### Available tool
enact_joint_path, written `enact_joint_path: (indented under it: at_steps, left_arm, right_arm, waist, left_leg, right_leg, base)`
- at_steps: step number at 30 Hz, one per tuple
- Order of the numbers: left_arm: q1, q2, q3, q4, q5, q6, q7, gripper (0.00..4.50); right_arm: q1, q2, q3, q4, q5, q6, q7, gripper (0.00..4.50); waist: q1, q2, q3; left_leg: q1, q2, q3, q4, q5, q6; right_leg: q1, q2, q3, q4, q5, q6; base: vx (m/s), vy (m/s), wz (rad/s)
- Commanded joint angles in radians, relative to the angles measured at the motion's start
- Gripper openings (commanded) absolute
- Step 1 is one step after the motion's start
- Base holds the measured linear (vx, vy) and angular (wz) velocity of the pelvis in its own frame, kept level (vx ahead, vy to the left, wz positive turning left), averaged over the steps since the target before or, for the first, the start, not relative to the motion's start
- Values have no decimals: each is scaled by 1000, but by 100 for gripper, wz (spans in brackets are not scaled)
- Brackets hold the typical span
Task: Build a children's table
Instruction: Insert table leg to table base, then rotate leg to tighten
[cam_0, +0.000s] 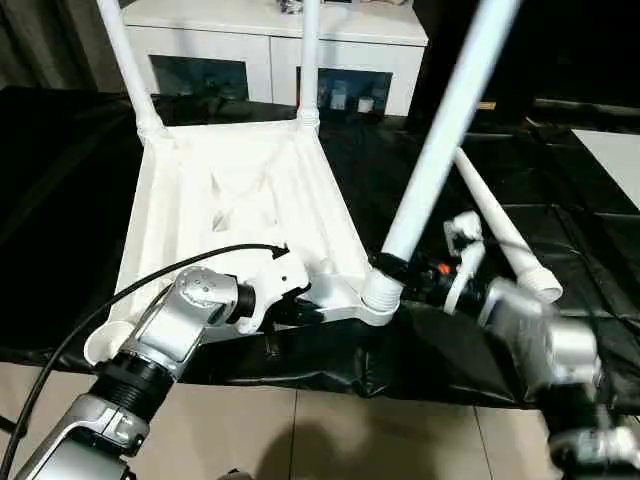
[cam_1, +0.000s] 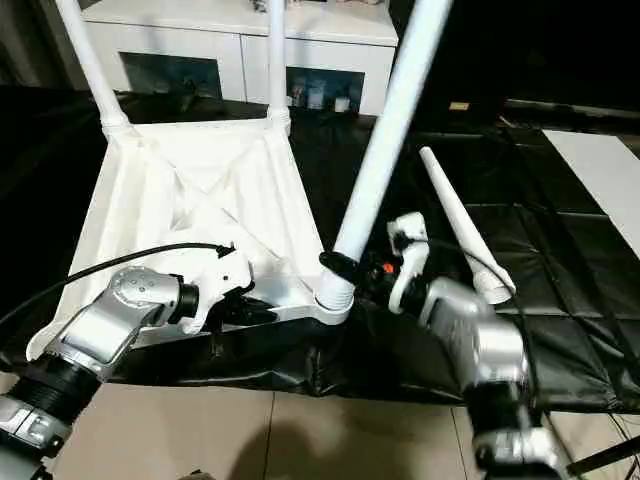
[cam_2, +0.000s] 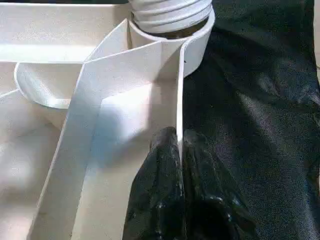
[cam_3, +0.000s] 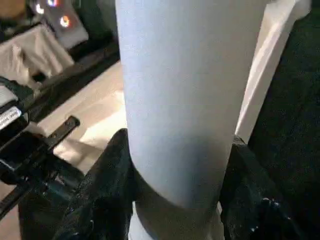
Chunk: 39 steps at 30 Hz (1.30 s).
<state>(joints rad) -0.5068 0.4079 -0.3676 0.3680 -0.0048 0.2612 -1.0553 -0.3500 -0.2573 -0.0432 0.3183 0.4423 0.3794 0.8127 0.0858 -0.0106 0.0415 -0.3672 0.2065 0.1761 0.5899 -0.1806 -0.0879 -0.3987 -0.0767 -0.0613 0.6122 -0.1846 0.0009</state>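
— Black sheeting (cam_0: 60, 200) is carrying the upturned tabletop (cam_0: 240, 190); which step?
— Third leg (cam_0: 440, 140): right gripper (cam_3: 175, 165) is clasping it in the corner socket (cam_0: 378, 295), left gripper (cam_2: 179, 145) is pinching the rim. Next: twisting it home, I judge.

Lower left of the frame: left forearm (cam_0: 165, 335), a brushed-silver cylinder with a round silver joint cap, a ribbed black collar and a white wrist housing; a thin black cable (cam_0: 90, 320) arcs over it. Lower right: right forearm (cam_1: 478, 345), silver with white brackets and a small orange-red detail. Each end effector's fingers (cam_2: 165, 200) are glossy black.
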Motion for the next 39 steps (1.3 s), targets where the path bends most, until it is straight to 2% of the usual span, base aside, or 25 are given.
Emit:
enact_joint_path:
  at_steps: [1,3,4,10,11,14,15,16,17,18,19,21,22,23,24,25,26,27,28,30,35,37,39]
  left_arm:
    - [-39,15,58,-10,-4,-16,32,0]
    - [-42,14,58,-5,-3,-19,34,0]
    - [-46,13,58,1,-2,-23,37,0]
    - [-57,5,56,12,-3,-28,42,0]
    - [-61,-2,57,19,-4,-33,50,0]
    - [-63,-7,56,23,-4,-35,55,0]
    - [-64,-11,56,25,-3,-36,59,0]
    - [-64,-14,56,26,-3,-36,63,0]
    - [-64,-16,55,26,-2,-37,65,0]
    - [-63,-16,55,26,-2,-37,65,0]
    - [-63,-18,56,26,-1,-38,68,0]
    - [-62,-19,56,26,-1,-39,69,0]
    - [-61,-19,56,24,-1,-38,69,0]
    - [-60,-19,57,24,0,-39,70,0]
    - [-59,-19,57,23,1,-39,71,0]
    - [-58,-20,57,22,1,-39,71,0]
    - [-56,-18,56,19,2,-38,70,0]
    - [-56,-18,56,19,2,-38,70,0]
    - [-51,-14,54,14,4,-38,69,0]
    - [-48,-12,52,11,5,-38,67,0]
    - [-44,-8,46,4,6,-35,63,0]
    - [-45,-8,44,3,7,-35,64,0]
    - [-44,-5,41,3,10,-38,66,0]
  right_arm:
    - [65,4,0,26,-34,-16,-43,186]
    - [94,18,-8,2,-40,-49,-51,186]
    - [113,25,-9,-14,-49,-75,-58,186]
    - [154,26,9,-80,-77,-138,-77,186]
    - [173,24,24,-111,-100,-173,-82,186]
    - [186,20,42,-126,-122,-199,-86,186]
    - [189,14,57,-125,-143,-220,-88,186]
    - [190,9,74,-126,-165,-240,-89,186]
    - [193,8,86,-129,-178,-254,-89,186]
    - [192,9,90,-131,-180,-251,-92,186]
    - [190,7,102,-133,-190,-241,-99,186]
    - [184,2,120,-135,-199,-226,-95,186]
    - [176,-4,132,-133,-208,-212,-93,186]
    - [168,-9,144,-131,-216,-200,-89,186]
    - [160,-14,153,-129,-217,-183,-79,186]
    - [151,-20,161,-126,-218,-172,-70,186]
    - [139,-26,169,-122,-218,-153,-60,186]
    - [139,-26,169,-122,-218,-153,-60,186]
    - [106,-42,184,-110,-205,-92,-26,186]
    - [83,-51,189,-96,-195,-49,-7,186]
    - [7,-91,212,-28,-186,67,56,186]
    - [-23,-103,220,20,-199,90,69,186]
    - [-48,-112,235,77,-233,80,75,186]
  waist:
    - [-2,17,-51]
    - [-3,16,-50]
    - [-3,23,-49]
    - [-3,22,-47]
    - [-5,16,-46]
    - [-3,20,-46]
    - [-4,13,-45]
    - [-4,16,-45]
    - [-4,11,-44]
    - [-4,12,-43]
    - [-6,5,-42]
    - [-5,8,-41]
    - [-8,-1,-41]
    - [-7,1,-41]
    - [-7,-3,-40]
    - [-8,1,-40]
    - [-9,-7,-40]
    - [-9,-4,-40]
    - [-10,-8,-38]
    - [-12,-6,-39]
    - [-16,-11,-42]
    - [-20,-10,-42]
    - [-22,-10,-43]
  left_leg:
    - [17,24,-10,-85,-329,-23]
    - [15,24,-11,-87,-336,-23]
    - [17,25,-11,-87,-345,-25]
    - [14,23,-10,-87,-330,-15]
    - [13,23,-9,-87,-322,-11]
    - [12,24,-9,-88,-317,-10]
    - [12,24,-9,-87,-312,-7]
    - [10,23,-8,-87,-307,-6]
    - [11,24,-8,-87,-308,-5]
    - [12,23,-7,-87,-310,-3]
    - [10,23,-7,-87,-313,0]
    - [11,24,-9,-87,-311,3]
    - [10,24,-8,-88,-310,5]
    - [10,24,-8,-87,-307,6]
    - [10,23,-8,-87,-306,7]
    - [10,23,-9,-87,-307,7]
    - [10,24,-8,-87,-307,8]
    - [10,24,-9,-87,-305,8]
    - [12,23,-8,-87,-310,8]
    - [10,23,-9,-87,-306,8]
    - [10,24,-8,-84,-284,7]
    - [10,24,-8,-84,-290,2]
    - [11,24,-8,-83,-299,-3]
  right_leg:
    - [35,-60,41,-92,-322,-170]
    - [35,-59,40,-92,-329,-168]
    - [32,-59,40,-95,-333,-167]
    - [34,-60,42,-95,-342,-166]
    - [34,-59,43,-96,-343,-163]
    - [34,-60,43,-96,-347,-160]
    - [34,-60,43,-95,-353,-157]
    - [33,-61,44,-95,-357,-155]
    - [32,-61,43,-96,-370,-150]
    - [31,-60,44,-97,-378,-147]
    - [32,-61,44,-100,-396,-141]
    - [31,-63,44,-100,-415,-135]
    - [31,-61,44,-102,-422,-129]
    - [30,-62,45,-101,-427,-127]
    - [29,-62,45,-101,-432,-124]
    - [30,-63,44,-102,-444,-120]
    - [29,-62,44,-103,-447,-117]
    - [29,-63,44,-101,-447,-117]
    - [27,-61,44,-104,-457,-114]
    - [29,-62,44,-103,-452,-118]
    - [31,-61,44,-97,-405,-134]
    - [31,-61,43,-96,-402,-142]
    - [29,-62,43,-97,-408,-142]
  base:
    - [0,0,0]
    - [0,0,0]
    - [0,0,0]
    - [0,0,0]
    - [0,0,0]
    - [0,0,0]
    - [0,0,0]
    - [0,0,0]
    - [0,0,0]
    - [0,0,0]
    - [0,0,0]
    - [0,0,0]
    - [0,0,0]
    - [0,0,0]
    - [0,0,0]
    - [0,0,0]
    - [0,0,0]
    - [0,0,0]
    - [0,0,0]
    - [0,0,0]
    - [0,0,0]
    - [0,0,0]
    - [0,0,0]
